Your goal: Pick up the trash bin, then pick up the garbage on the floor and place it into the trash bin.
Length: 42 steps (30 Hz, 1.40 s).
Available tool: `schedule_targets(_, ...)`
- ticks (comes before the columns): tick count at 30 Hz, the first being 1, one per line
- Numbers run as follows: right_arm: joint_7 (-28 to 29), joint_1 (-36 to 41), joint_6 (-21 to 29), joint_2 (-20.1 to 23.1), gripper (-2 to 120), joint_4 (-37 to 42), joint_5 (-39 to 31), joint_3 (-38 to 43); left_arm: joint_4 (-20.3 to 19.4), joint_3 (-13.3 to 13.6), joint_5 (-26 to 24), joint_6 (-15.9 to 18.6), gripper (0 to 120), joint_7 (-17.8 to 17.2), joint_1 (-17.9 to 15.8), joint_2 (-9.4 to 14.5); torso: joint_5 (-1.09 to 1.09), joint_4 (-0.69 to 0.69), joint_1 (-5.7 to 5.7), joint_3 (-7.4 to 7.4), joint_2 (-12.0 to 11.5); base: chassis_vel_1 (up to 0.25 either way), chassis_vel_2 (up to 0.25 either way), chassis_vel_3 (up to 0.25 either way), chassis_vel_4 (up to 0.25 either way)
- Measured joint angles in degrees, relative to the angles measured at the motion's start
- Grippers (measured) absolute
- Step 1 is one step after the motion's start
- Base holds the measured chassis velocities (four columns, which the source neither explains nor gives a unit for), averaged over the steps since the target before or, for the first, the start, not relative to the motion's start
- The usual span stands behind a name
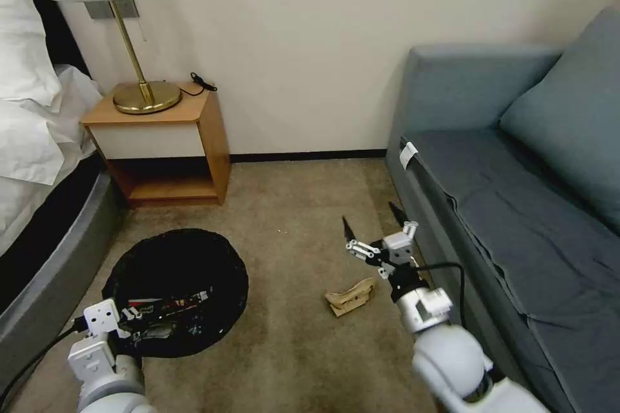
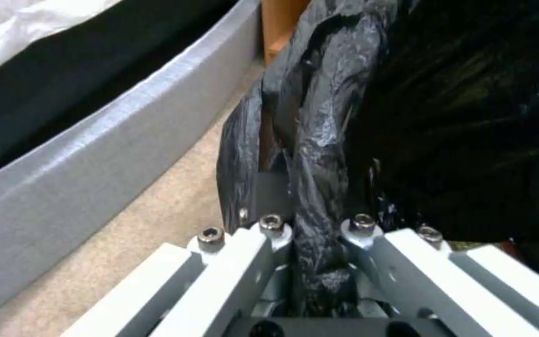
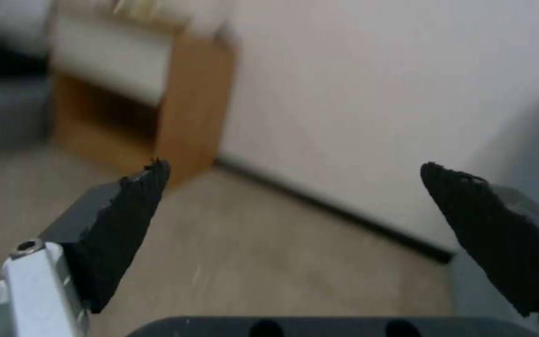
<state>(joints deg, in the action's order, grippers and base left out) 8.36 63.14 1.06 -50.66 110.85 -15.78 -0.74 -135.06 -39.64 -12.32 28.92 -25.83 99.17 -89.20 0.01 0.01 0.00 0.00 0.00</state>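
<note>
Carpeted floor: trash bin at 8 o'clock, rim pinched by left gripper; right gripper spread wide above tan paper.

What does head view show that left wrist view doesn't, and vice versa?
Head view alone: the open right gripper held above the carpet, crumpled tan paper on the floor by the sofa, litter inside the trash bin, and the lamp on the nightstand.
Left wrist view alone: the left gripper shut on the bin's black bag rim, seen close.
Both: the bin's black liner, the bed's grey base, and the carpet.
</note>
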Motion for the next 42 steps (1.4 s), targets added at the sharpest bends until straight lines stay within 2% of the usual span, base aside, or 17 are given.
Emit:
schedule_targets(1,0.0,0.0,0.0,0.0,100,0.0,0.0,0.0,0.0,0.0,0.0,0.0,3,0.0,0.0,0.0,0.00,0.00,0.00,0.00,0.0,0.000,0.000,0.000,0.000)
schedule_targets(4,-8.8,-8.8,4.1,5.2,100,-6.2,-3.2,-6.3,0.3,0.6,-0.3,0.0,3,0.0,-0.4,0.0,0.00,0.00,0.00,0.00,0.0,0.000,0.000,0.000,0.000)
schedule_targets(5,-8.8,-8.8,4.1,5.2,100,-6.2,-3.2,-6.3,0.3,0.6,-0.3,0.0,3,0.0,-0.4,0.0,0.00,0.00,0.00,0.00,0.0,0.000,0.000,0.000,0.000)
schedule_targets(8,-17.8,-13.6,8.6,7.6,100,-9.0,-5.8,-8.9,0.6,0.9,-0.5,0.0,3,0.0,-0.5,0.1,0.00,-0.02,0.00,0.00,0.0,0.000,0.000,0.000,0.000)
schedule_targets(9,-17.8,-13.6,8.6,7.6,100,-9.0,-5.8,-8.9,0.6,0.9,-0.5,0.0,3,0.0,-0.5,0.1,0.00,-0.02,0.00,0.00,0.0,0.000,0.000,0.000,0.000)
schedule_targets(11,-23.3,-17.6,11.6,8.9,100,-11.3,-7.0,-11.2,0.8,0.9,-0.7,-0.1,3,0.0,-0.7,0.3,0.00,-0.01,0.00,0.00,0.0,0.000,0.000,0.000,0.000)
schedule_targets(20,-29.1,-27.7,14.1,9.3,100,-19.3,-6.1,-20.8,0.4,0.2,-0.7,0.0,3,0.0,-0.4,0.3,-0.01,-0.01,0.00,0.00,0.0,0.000,0.000,0.000,0.000)
schedule_targets(22,-33.4,-30.6,11.9,8.7,100,-22.7,-3.9,-23.8,0.2,-0.1,-0.7,0.0,3,0.0,-0.2,0.3,-0.01,-0.01,0.00,0.00,0.0,0.000,0.000,0.000,0.000)
schedule_targets(28,-39.5,-36.5,6.7,5.9,100,-30.5,-0.4,-31.2,0.1,-0.3,-0.7,0.0,3,0.0,0.1,0.1,-0.02,-0.01,0.00,0.00,0.0,0.000,0.000,0.000,0.000)
schedule_targets(30,-42.3,-38.9,3.7,3.7,100,-34.9,2.1,-34.3,0.2,-0.3,-0.7,-0.1,3,0.0,0.1,0.0,-0.01,0.00,0.00,0.00,0.0,0.000,0.000,0.000,0.000)
schedule_targets(38,-45.8,-44.7,-2.0,-0.2,100,-45.8,8.0,-40.2,0.7,-0.1,-0.3,-0.4,3,0.0,0.0,-0.2,-0.01,0.00,0.00,0.00,0.0,0.000,0.000,0.000,0.000)
schedule_targets(42,-47.4,-48.7,-6.3,-3.2,100,-55.4,10.8,-44.1,1.4,0.2,0.2,-0.7,3,0.1,-0.1,-0.4,-0.02,-0.01,0.00,0.00,0.0,0.000,0.000,0.000,0.000)
